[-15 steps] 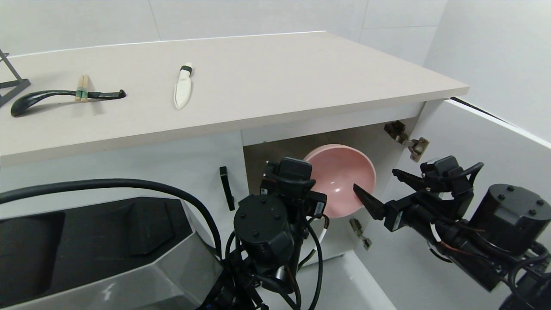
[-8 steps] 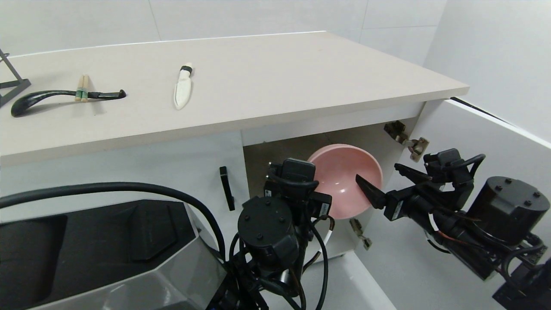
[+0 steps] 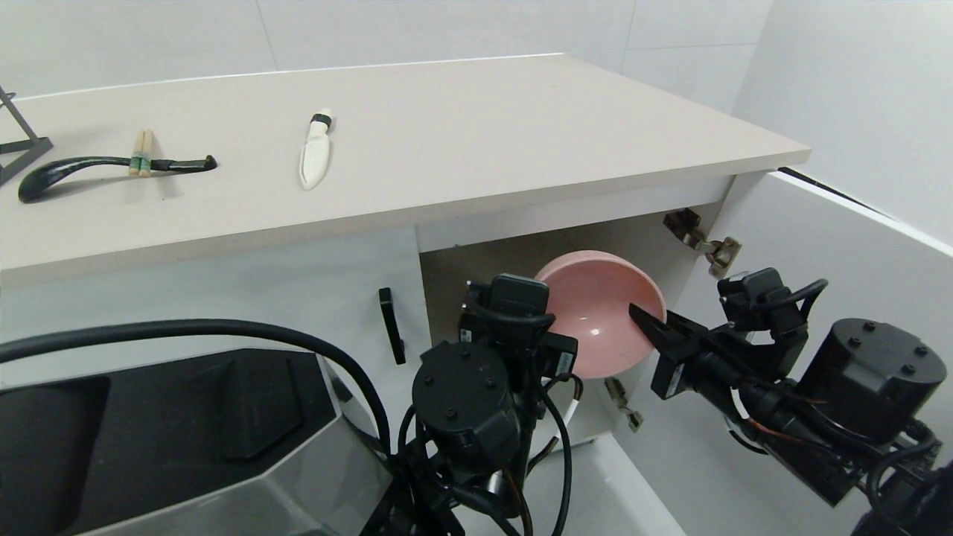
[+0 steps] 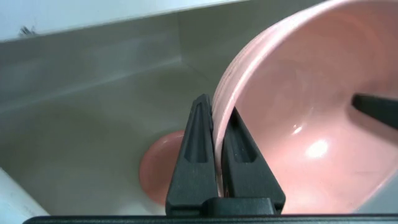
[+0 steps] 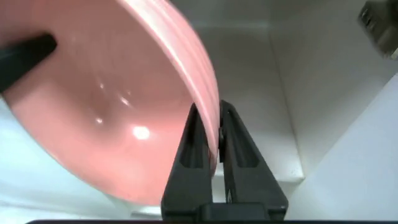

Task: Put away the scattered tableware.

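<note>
Up on the surface (image 3: pixel 447 134), well above and left of our left claw (image 4: pixel 219 134), we see a black ladle (image 3: pixel 89 165), a pair of chopsticks (image 3: pixel 140 152) lying across its handle, and a white knife (image 3: pixel 316 149). Our left claw is clamped on the left rim of the pink bowl (image 3: pixel 595 313), with the wall caught tight between its jaws. Between the two claws the bowl hangs tilted, hollow toward us, in the mouth of the open cabinet (image 3: pixel 476 275). Beyond the left claw's tips, on the cabinet floor, lies another pink dish (image 4: pixel 163 168). Our right claw (image 5: pixel 211 140) pinches the opposite rim likewise, with the open door (image 3: pixel 819 246) just to its right. We judge the coming move turns on this: the cabinet's inside lies straight ahead of both claws, the bowl's rim-to-rim line runs from one claw to the other, and neither arm is nearer, but the right claw now holds the bowl, so the left should let go.
</note>
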Available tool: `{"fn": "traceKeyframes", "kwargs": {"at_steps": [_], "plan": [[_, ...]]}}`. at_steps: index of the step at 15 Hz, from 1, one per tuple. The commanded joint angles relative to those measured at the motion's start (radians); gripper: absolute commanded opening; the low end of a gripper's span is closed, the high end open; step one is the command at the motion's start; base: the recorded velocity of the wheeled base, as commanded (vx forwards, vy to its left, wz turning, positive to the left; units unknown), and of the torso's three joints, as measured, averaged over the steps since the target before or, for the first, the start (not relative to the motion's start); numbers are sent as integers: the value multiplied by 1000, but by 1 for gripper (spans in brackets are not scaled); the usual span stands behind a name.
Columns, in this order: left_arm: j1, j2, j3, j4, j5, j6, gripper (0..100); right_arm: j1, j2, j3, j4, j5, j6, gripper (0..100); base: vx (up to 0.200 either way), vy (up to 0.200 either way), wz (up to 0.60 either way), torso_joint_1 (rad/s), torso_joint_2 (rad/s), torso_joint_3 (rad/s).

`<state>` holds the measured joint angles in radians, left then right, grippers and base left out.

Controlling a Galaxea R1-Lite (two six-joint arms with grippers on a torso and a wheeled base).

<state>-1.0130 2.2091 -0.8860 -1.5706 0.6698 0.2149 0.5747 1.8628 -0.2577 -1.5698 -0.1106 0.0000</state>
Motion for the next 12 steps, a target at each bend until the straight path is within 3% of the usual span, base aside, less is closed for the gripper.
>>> {"fn": "traceKeyframes", "kwargs": {"at_steps": [1, 5, 7, 8, 10, 12], "plan": [[-1, -2, 1, 0, -3, 1, 100, 5, -2, -2, -1, 9, -2, 0, 0, 0, 0, 0, 0, 0], [-3, -48, 59, 0, -10, 0, 100, -33, -1, -5, -1, 9, -2, 0, 0, 0, 0, 0, 0, 0], [-21, -132, 168, 0, -90, -9, 100, -67, 1, -6, -1, 9, -2, 0, 0, 0, 0, 0, 0, 0], [-32, -183, 231, 0, -154, -17, 100, -73, 1, -6, -1, 9, -3, 0, 0, 0, 0, 0, 0, 0], [-29, -345, 410, 0, -395, -17, 100, -85, 6, -5, -1, 9, -3, 0, 0, 0, 0, 0, 0, 0], [40, -425, 516, 0, -621, -12, 100, -85, 4, -2, -1, 9, -2, 0, 0, 0, 0, 0, 0, 0]]}}
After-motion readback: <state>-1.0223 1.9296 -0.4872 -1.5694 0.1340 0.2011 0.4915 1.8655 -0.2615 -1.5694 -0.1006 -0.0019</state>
